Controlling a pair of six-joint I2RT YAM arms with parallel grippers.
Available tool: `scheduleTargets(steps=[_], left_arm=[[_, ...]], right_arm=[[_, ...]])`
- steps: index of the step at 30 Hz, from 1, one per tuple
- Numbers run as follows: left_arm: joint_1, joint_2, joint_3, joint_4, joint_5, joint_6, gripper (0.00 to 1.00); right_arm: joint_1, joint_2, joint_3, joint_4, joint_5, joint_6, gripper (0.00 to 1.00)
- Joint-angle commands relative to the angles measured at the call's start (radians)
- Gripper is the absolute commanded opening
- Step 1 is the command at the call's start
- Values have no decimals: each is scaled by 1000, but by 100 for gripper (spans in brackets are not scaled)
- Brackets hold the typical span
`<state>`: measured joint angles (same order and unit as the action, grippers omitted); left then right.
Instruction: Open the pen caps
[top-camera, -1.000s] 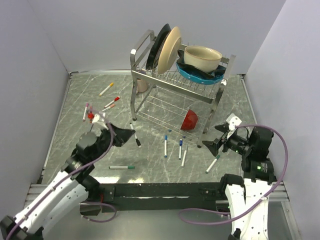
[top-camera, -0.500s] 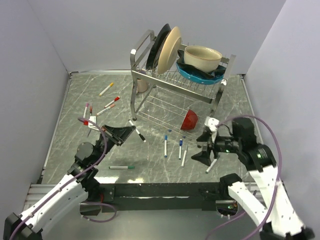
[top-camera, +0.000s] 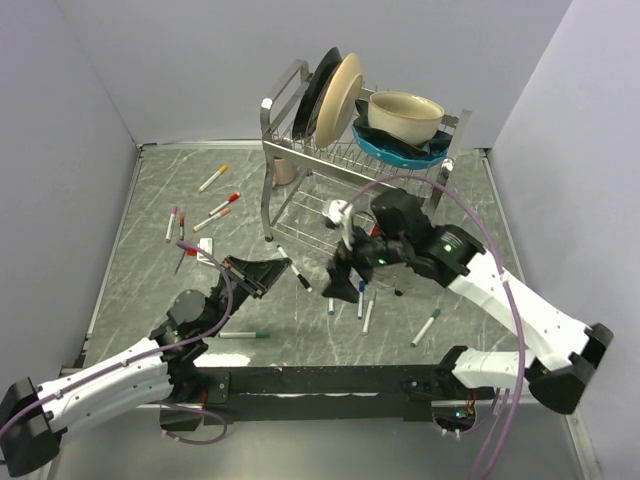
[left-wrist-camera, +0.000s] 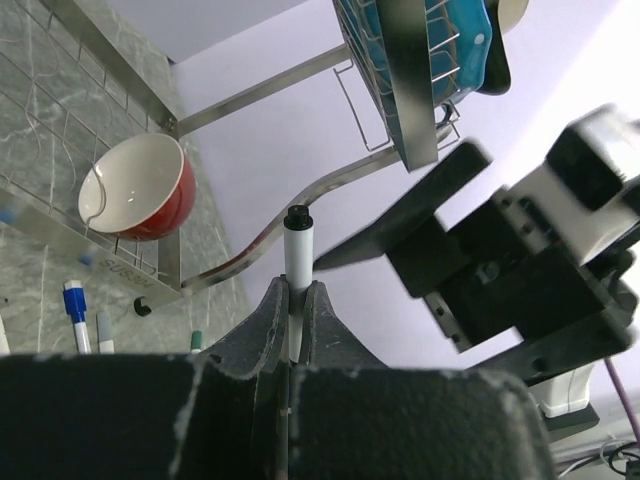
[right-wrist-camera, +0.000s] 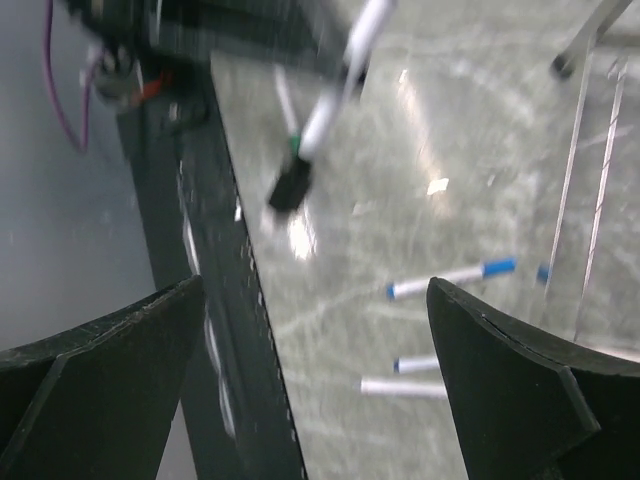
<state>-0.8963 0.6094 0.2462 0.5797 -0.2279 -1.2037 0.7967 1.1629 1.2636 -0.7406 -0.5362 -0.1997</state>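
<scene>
My left gripper (top-camera: 285, 266) is shut on a white marker pen (left-wrist-camera: 297, 250) and holds it above the table. The pen's black cap (left-wrist-camera: 297, 214) sticks out past the fingertips. In the top view the black cap (top-camera: 304, 284) points right, toward my right gripper (top-camera: 338, 275). That gripper stands open a short way from the cap and holds nothing. In the right wrist view the held pen (right-wrist-camera: 335, 100) hangs ahead of the wide-open right gripper (right-wrist-camera: 315, 330), black cap (right-wrist-camera: 290, 190) lowest.
A steel dish rack (top-camera: 350, 170) with plates and bowls stands at the back. A red bowl (left-wrist-camera: 135, 190) lies under it. Loose pens lie around: yellow-capped (top-camera: 213, 178), red-capped (top-camera: 224, 204), green-capped (top-camera: 243, 333), blue-capped (top-camera: 360, 297).
The right arm has swung left across the table, close to the pen in the left gripper. The left gripper has carried that pen to the right.
</scene>
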Motion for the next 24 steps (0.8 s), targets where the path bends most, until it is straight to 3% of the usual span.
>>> scheduleTargets(steps=[1, 4, 16, 19, 20, 23, 24], left_arm=[[-55, 12, 53, 65, -126, 46, 1], [-78, -2, 36, 89, -161, 44, 1], [-96, -4, 10, 118, -200, 35, 1], [-98, -2, 15, 120, -202, 39, 1], [-98, -3, 18, 115, -202, 42, 1], [-98, -14, 18, 103, -202, 46, 1], [-98, -19, 15, 101, -200, 47, 1]], right_arm=[[21, 79, 126, 90, 68, 163, 100], [22, 122, 117, 112, 6, 197, 99], [44, 188, 63, 153, -146, 247, 72], [52, 208, 66, 156, -151, 252, 51], [52, 210, 65, 159, -148, 253, 33], [52, 212, 59, 162, -156, 246, 5], [52, 208, 51, 165, -154, 243, 0]])
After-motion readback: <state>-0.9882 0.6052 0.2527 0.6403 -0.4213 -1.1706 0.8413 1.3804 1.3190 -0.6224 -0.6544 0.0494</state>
